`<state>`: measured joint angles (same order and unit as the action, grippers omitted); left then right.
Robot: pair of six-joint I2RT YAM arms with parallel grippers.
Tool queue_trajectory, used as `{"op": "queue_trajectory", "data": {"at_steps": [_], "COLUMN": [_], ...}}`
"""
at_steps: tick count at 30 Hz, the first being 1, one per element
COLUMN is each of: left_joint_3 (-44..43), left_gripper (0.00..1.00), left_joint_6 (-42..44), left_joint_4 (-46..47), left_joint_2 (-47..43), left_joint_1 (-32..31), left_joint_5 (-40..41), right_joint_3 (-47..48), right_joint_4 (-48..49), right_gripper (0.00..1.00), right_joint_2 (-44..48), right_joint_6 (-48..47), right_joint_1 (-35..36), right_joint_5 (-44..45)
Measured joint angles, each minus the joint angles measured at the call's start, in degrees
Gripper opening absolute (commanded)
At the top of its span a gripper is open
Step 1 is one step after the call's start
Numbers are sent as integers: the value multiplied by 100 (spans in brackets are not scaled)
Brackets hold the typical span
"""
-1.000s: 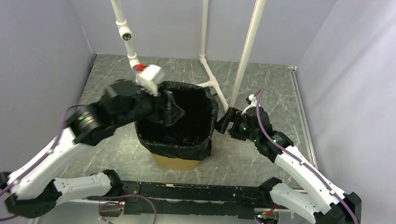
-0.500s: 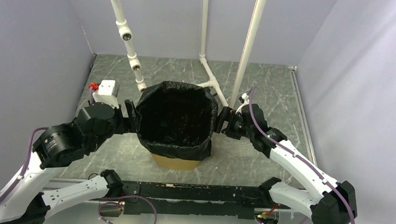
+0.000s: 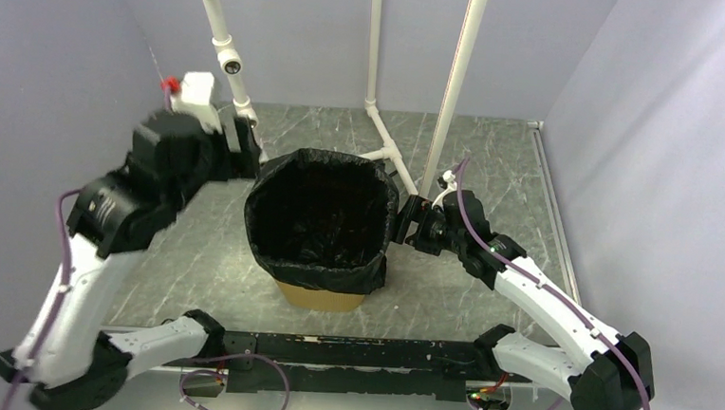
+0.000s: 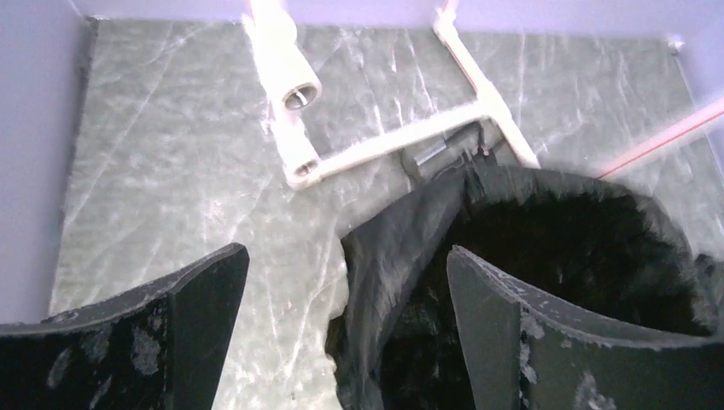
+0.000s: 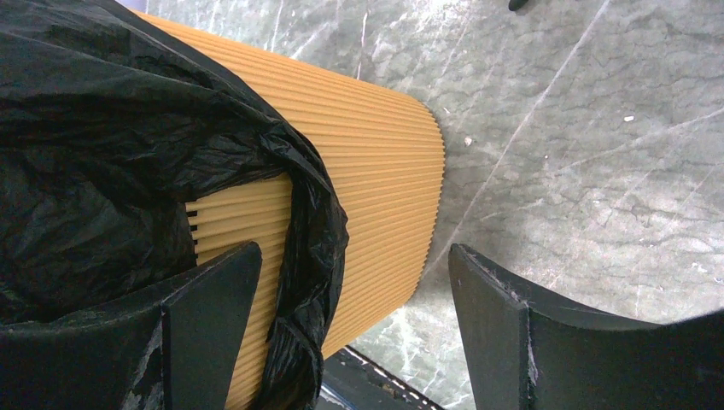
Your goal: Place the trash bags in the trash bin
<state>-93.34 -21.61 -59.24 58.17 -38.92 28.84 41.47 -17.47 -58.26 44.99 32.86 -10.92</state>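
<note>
The black trash bag (image 3: 319,223) lines the yellow-orange trash bin (image 3: 322,299), its edge folded over the rim all round. My left gripper (image 3: 251,151) is open and empty, raised above the bin's back-left corner; in the left wrist view (image 4: 346,295) the bag's rim (image 4: 401,248) lies below, between my fingers. My right gripper (image 3: 403,222) is open beside the bin's right side. In the right wrist view (image 5: 350,299) a hanging fold of the bag (image 5: 307,282) lies over the ribbed bin wall (image 5: 367,162) between the fingers, not gripped.
White pipe posts (image 3: 224,44) (image 3: 453,87) stand behind the bin, with a pipe foot (image 3: 390,156) on the marbled floor close to its back right. Purple walls close in left, right and back. A black rail (image 3: 350,350) runs along the near edge.
My left gripper has come out of the bin's inside, swung to its left side, then risen to the back-left corner. My right gripper has shifted slightly toward the bin.
</note>
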Motion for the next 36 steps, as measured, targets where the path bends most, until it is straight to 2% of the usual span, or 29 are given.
{"op": "queue_trajectory", "data": {"at_steps": [2, 3, 5, 6, 9, 12, 19, 26, 29, 36], "left_joint_3": [-573, -861, -1021, -890, -367, 129, 2935, 4962, 5359, 5333], "left_gripper": [78, 82, 88, 87, 86, 87, 86, 83, 83, 75], "left_joint_6": [254, 304, 267, 245, 181, 98, -511, -1353, -1650, -1676], "left_joint_4": [48, 146, 570, 780, 811, 955, 1687, 2583, 2968, 3311], "left_joint_2": [511, 820, 1250, 1412, 1478, 1200, -586, -1082, -1058, -1032], "left_joint_1": [1349, 2280, 3788, 4312, 5003, 5209, 5372, 5372, 5372, 5112], "left_joint_5": [-1226, -2133, -3327, -3773, -4669, -5412, -6513, -7248, -7600, -7868], "right_joint_3": [0, 0, 0, 2, 7, 26, 76, 76, 81, 101], "right_joint_4": [0, 0, -4, -7, -26, -55, -42, 4, 2, 0], "right_gripper": [85, 85, 85, 85, 86, 86, 85, 85, 85, 85], "right_joint_2": [0, 0, 0, -2, -2, -2, 13, 24, 24, 17], "right_joint_6": [0, 0, -24, -46, -96, -136, -199, -212, -232, -247], "right_joint_1": [0, -2, -4, -4, -4, -4, -4, -11, -11, -20], "right_joint_5": [-2, -2, -4, -4, 7, 7, -15, -243, -313, -315]}}
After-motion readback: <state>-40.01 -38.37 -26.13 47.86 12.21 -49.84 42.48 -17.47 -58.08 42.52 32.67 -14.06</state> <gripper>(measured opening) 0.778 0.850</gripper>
